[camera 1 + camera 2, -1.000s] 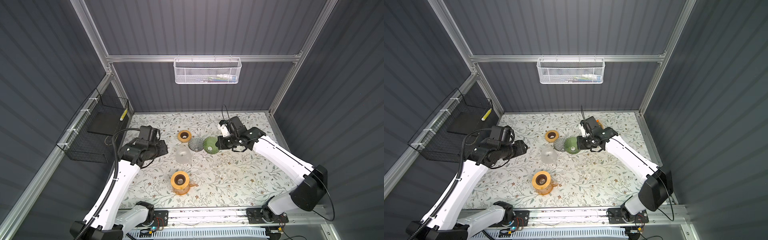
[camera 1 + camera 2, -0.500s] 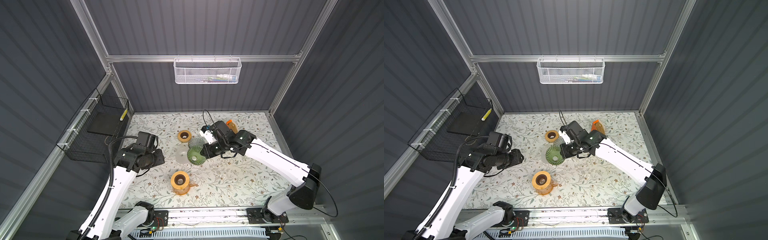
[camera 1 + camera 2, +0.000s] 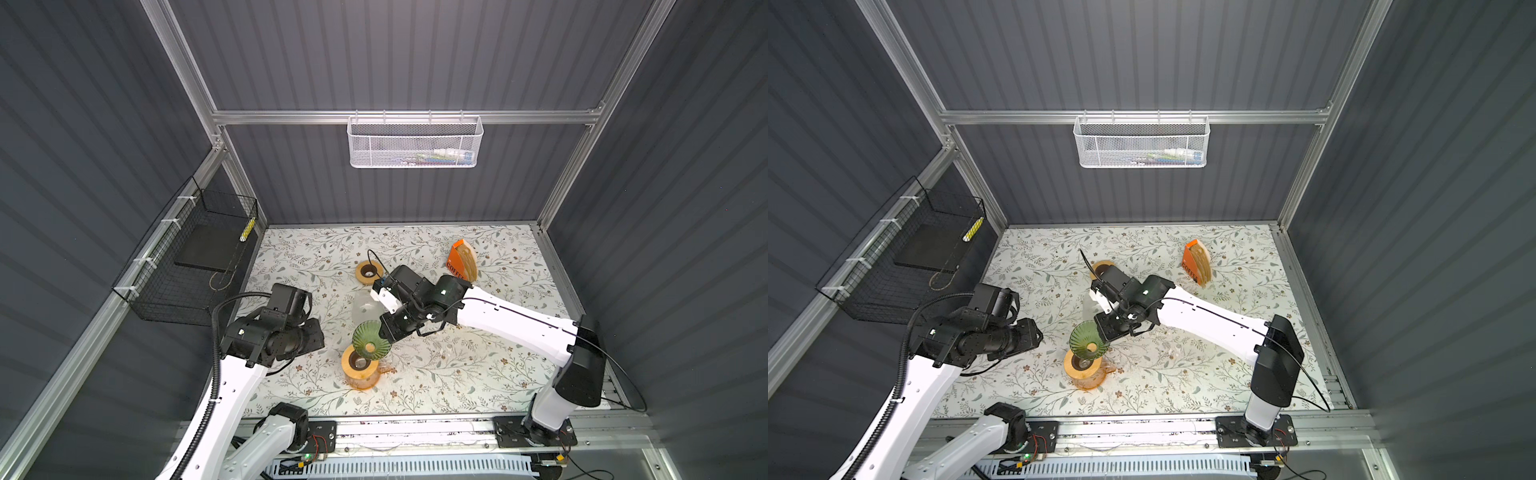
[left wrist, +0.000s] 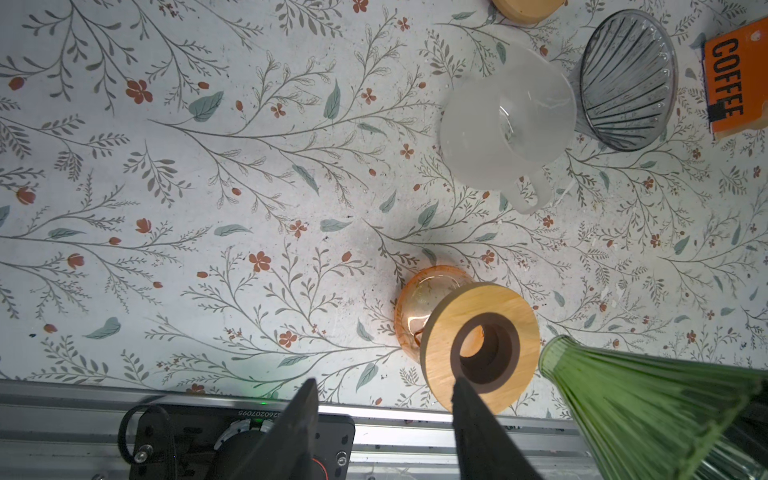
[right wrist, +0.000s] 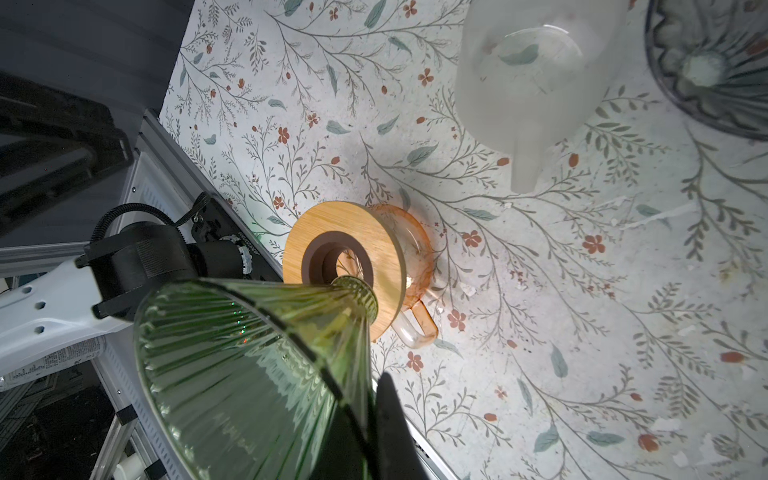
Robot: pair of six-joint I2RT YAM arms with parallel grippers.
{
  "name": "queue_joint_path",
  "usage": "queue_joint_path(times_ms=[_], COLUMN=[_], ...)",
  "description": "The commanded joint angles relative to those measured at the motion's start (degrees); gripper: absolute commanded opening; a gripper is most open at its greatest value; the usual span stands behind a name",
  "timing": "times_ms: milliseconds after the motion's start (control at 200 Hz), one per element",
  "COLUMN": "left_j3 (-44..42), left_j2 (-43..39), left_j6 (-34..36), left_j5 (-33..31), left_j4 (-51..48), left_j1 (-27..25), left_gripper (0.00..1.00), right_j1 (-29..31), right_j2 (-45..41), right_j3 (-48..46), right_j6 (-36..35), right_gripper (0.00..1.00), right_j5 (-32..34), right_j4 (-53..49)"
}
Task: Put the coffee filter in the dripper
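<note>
My right gripper (image 3: 384, 331) (image 3: 1103, 330) (image 5: 370, 401) is shut on the rim of the green ribbed glass dripper (image 3: 371, 345) (image 3: 1088, 343) (image 4: 648, 407) (image 5: 249, 365). It holds the dripper tilted just above the orange glass carafe with a wooden collar (image 3: 359, 368) (image 3: 1084, 370) (image 4: 449, 324) (image 5: 357, 232), narrow end at the collar's hole. The coffee filters stand in an orange box marked COFFEE (image 3: 459, 264) (image 3: 1196, 262) (image 4: 735, 83) at the back right. My left gripper (image 3: 318, 332) (image 3: 1036, 336) (image 4: 384, 382) hangs open and empty left of the carafe.
A frosted pitcher (image 3: 362, 308) (image 4: 498, 133) (image 5: 536, 75) and a grey dripper (image 4: 627, 79) (image 5: 715, 62) sit behind the carafe. A second wooden-collared vessel (image 3: 366, 272) (image 3: 1102, 266) stands further back. A black wire basket (image 3: 195, 257) hangs on the left wall, a white one (image 3: 415, 143) on the back wall.
My right gripper has carried the green dripper from the middle of the table forward and left, to above the carafe. My left arm has swung forward toward the carafe.
</note>
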Motion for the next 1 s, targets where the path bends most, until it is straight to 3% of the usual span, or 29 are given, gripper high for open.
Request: queue_joint_path(times_ms=[0,996], left_j3=[-0.8,0.8], left_j2=[-0.6,-1.0], left_j6=[-0.5,7.0], left_j5=[2.1,14.0], left_j4=[0.4,1.6], left_j1=[-0.3,-0.3], left_gripper=[0.52,0.45], right_j1=[1.1,2.6], right_j2=[1.2,7.7], right_j3=[2.8,8.4], right_j6=[1.0,0.9], right_gripper=[0.0,0.0], right_j5=[-1.4,-1.2], right_j4=[0.5,-2.7])
